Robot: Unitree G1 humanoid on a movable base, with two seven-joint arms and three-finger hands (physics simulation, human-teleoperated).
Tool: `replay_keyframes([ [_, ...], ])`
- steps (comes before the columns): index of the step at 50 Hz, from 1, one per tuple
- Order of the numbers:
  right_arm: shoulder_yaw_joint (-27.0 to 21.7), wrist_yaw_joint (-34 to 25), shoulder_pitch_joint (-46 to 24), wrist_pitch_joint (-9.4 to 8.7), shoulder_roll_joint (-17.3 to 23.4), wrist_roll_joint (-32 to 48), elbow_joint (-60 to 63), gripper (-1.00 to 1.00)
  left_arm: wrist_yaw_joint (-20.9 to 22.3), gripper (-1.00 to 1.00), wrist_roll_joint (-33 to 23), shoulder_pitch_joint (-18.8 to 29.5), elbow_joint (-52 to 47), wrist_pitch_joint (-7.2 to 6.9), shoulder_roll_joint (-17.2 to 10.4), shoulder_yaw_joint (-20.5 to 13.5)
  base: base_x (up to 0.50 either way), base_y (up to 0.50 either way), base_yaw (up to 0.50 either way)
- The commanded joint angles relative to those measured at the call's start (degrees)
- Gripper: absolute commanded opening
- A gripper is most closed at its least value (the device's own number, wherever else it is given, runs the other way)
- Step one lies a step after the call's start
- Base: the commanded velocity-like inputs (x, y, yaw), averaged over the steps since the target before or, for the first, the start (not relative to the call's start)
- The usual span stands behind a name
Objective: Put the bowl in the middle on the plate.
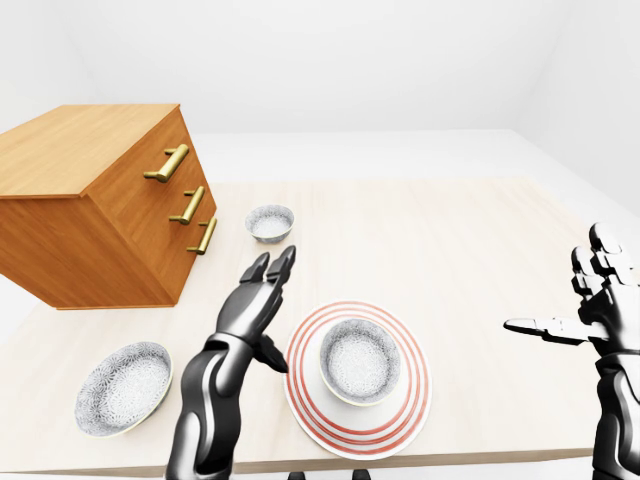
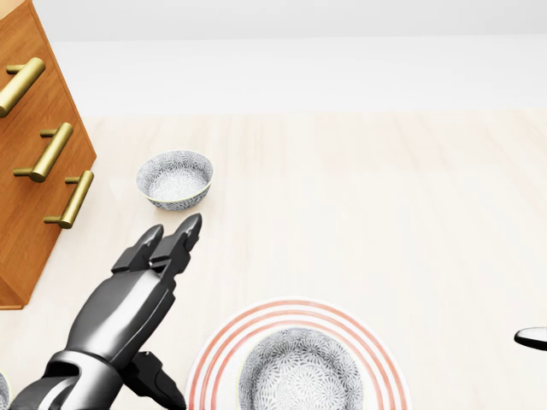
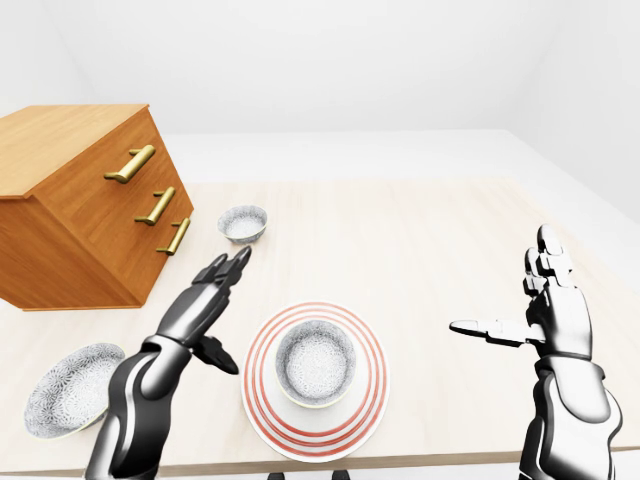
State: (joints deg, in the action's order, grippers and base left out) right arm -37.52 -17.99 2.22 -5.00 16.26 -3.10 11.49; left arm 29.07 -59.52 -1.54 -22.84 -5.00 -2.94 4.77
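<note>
Left-eye view: a grey patterned bowl (image 1: 360, 360) is sitting upright in the centre of a red-ringed plate (image 1: 412, 398), close to the near edge of a pale wooden table (image 1: 450, 230). The robot's left hand (image 1: 252, 305) is hovering just left of the plate, clear of its rim. Its fingers (image 1: 284, 262) are stretched out straight and released, holding nothing and pointing toward the far side. The bowl is therefore lying to the right of that open palm, slightly nearer than the fingertips.

The right hand (image 3: 555, 305) is standing well apart on the right, also spread open and empty. The left hand is much the nearer of the two. The bowl is round, so it is offering no long axis to line up with. The placement looks complete, so the coming move is probably a retreat leftward, away from the plate's rim.
</note>
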Motion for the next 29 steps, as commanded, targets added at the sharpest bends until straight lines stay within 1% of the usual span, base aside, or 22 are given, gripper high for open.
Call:
replay_keyframes([
  [1, 0.0, 0.1, -0.1, 0.0, 0.1, 0.0, -0.5, 1.0, 2.1, 1.0, 9.8, 4.9, -4.6, 0.0, 1.2, -3.2, 0.0, 0.0, 0.0],
  [3, 0.0, 0.1, 0.0, 0.0, 0.1, -0.1, -0.1, 1.0, 3.8, 1.0, 15.3, 5.7, -8.3, 0.0, 3.5, -2.7, 0.0, 0.0, 0.0],
  [5, 0.0, 0.1, 0.0, 0.0, 0.1, -0.1, -0.1, 1.0, 3.2, 1.0, 16.1, 5.8, -8.6, 0.0, 2.8, -2.1, 0.0, 0.0, 0.0],
  [6, 0.1, 0.2, -0.2, 0.0, 0.1, 0.0, -0.9, 1.0, 2.9, 1.0, 20.3, 7.3, -10.0, 0.0, 4.4, -2.3, 0.0, 0.0, 0.0],
  [7, 0.2, 0.2, -0.1, 0.0, 0.1, 0.0, -0.9, 1.0, 2.2, 1.0, 21.3, 7.4, -10.3, 0.0, 3.7, -1.8, 0.0, 0.0, 0.0],
  [8, 0.0, 0.2, -0.1, 0.0, 0.2, -0.2, -0.3, 1.0, 1.3, 1.0, 24.5, 8.8, -11.7, 0.0, 4.7, -2.5, 0.0, 0.0, 0.0],
  [9, 0.0, 0.1, 0.0, 0.0, 0.1, -0.2, 0.1, 1.0, 0.4, 1.0, 27.4, 9.5, -12.6, 0.0, 4.9, -2.7, 0.0, 0.0, 0.0],
  [11, -0.1, 0.1, 0.1, 0.0, 0.0, -0.1, 0.6, 1.0, -1.9, 1.0, 29.3, 10.9, -12.8, 0.0, 3.1, -2.6, 0.0, 0.0, 0.0],
  [12, -0.1, 0.0, 0.1, 0.0, 0.0, -0.1, 0.5, 1.0, -2.9, 1.0, 31.5, 12.0, -12.9, 0.0, 3.4, -3.5, 0.0, 0.0, 0.0],
  [14, -0.1, 0.1, -0.1, 0.0, 0.0, -0.1, -0.1, 1.0, -5.1, 1.0, 33.0, 12.5, -11.4, 0.0, 1.9, -3.6, 0.0, 0.0, 0.0],
  [15, 0.0, 0.1, -0.2, 0.0, 0.1, -0.1, -0.4, 1.0, -5.6, 1.0, 37.5, 13.0, -11.2, 0.0, 3.3, -5.2, 0.0, 0.0, 0.0],
  [16, 0.0, 0.2, -0.2, 0.0, 0.1, -0.1, -0.4, 1.0, -6.9, 1.0, 38.4, 13.0, -10.1, 0.0, 2.2, -5.2, 0.0, 0.0, 0.0],
  [17, 0.1, 0.2, -0.2, 0.0, 0.1, -0.1, -0.4, 1.0, -8.3, 1.0, 38.0, 12.8, -8.1, 0.0, 0.8, -4.9, 0.0, 0.0, 0.0],
  [19, 0.0, 0.2, -0.1, 0.0, 0.1, -0.1, 0.0, 1.0, -10.2, 1.0, 42.8, 12.8, -6.7, 0.0, 1.7, -6.4, 0.0, 0.0, 0.0],
  [20, 0.0, 0.2, -0.1, 0.0, 0.1, -0.1, -0.1, 1.0, -11.5, 1.0, 43.4, 12.7, -4.0, 0.0, 0.8, -6.6, 0.0, 0.0, 0.0],
  [22, 0.1, 0.1, 0.0, 0.0, 0.1, 0.0, -0.2, 1.0, -13.5, 1.0, 48.3, 13.1, -2.4, 0.0, 1.4, -8.3, 0.0, 0.0, 0.0],
  [23, 0.0, 0.2, -0.1, 0.0, 0.1, -0.1, -0.1, 1.0, -14.9, 1.0, 48.0, 12.9, -1.4, 0.0, 0.4, -8.0, 0.0, 0.0, 0.0],
  [24, 0.0, 0.2, -0.2, 0.0, 0.2, -0.1, -0.2, 1.0, -15.0, 1.0, 51.4, 12.8, -1.7, 0.0, 1.3, -8.7, 0.0, 0.0, 0.0],
  [25, 0.1, 0.2, -0.2, 0.0, 0.2, -0.1, -0.2, 1.0, -16.0, 1.0, 53.5, 12.9, -2.6, 0.0, 1.4, -9.2, 0.0, 0.0, 0.0],
  [26, 0.1, 0.2, -0.2, 0.0, 0.1, 0.0, -0.4, 1.0, -17.5, 1.0, 53.0, 13.0, -1.9, 0.0, 0.4, -9.0, 0.0, 0.0, 0.0],
  [28, 0.1, 0.2, -0.2, 0.0, 0.2, 0.0, -0.5, 1.0, -18.6, 1.0, 56.5, 13.1, -2.0, 0.0, 0.5, -10.0, 0.0, 0.0, 0.0],
  [29, 0.1, 0.3, -0.1, 0.0, 0.2, -0.1, -0.5, 1.0, -18.9, 1.0, 56.1, 12.8, -1.0, 0.0, -0.5, -9.4, 0.0, 0.0, 0.0],
])
